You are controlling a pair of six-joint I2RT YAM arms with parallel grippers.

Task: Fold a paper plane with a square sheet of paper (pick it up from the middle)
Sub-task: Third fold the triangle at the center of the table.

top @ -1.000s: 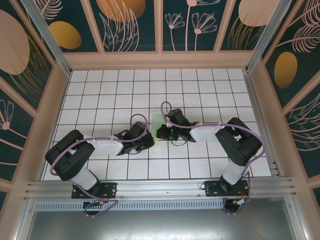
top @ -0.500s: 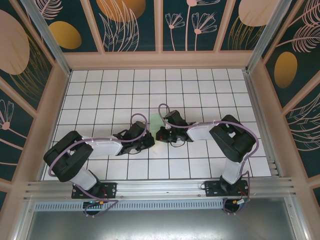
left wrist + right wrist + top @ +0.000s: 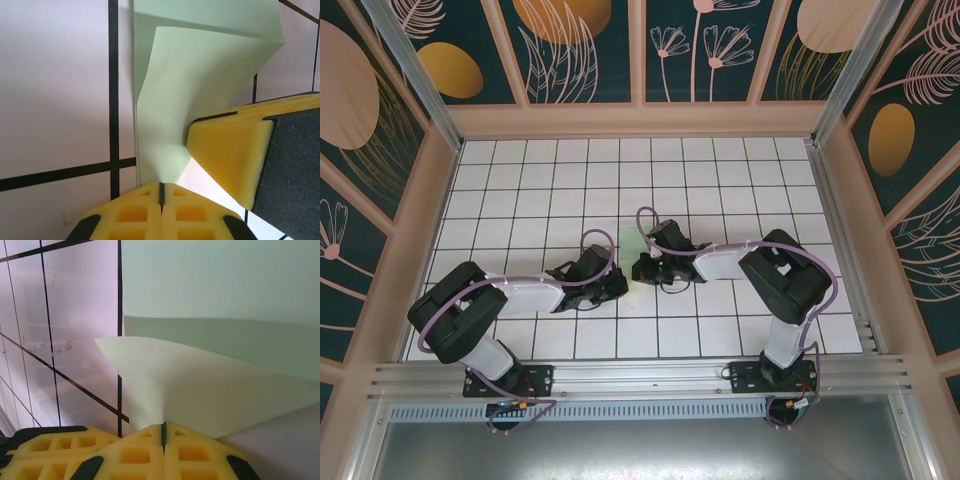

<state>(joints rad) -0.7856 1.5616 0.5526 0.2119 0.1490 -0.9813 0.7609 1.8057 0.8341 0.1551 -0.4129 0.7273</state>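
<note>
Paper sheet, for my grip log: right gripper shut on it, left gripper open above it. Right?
No: the left gripper too is shut on the paper sheet, at its edge, as the left wrist view shows. The right gripper is shut on it.

The square sheet of paper [image 3: 165, 100] is thin, smooth and matt. The yellow finger pads [image 3: 132, 215] look like soft foam, possibly rubber. The white table tiles [image 3: 520, 170] shine faintly, and the rail [image 3: 640, 378] along the bottom of the frame is brushed metal.
</note>
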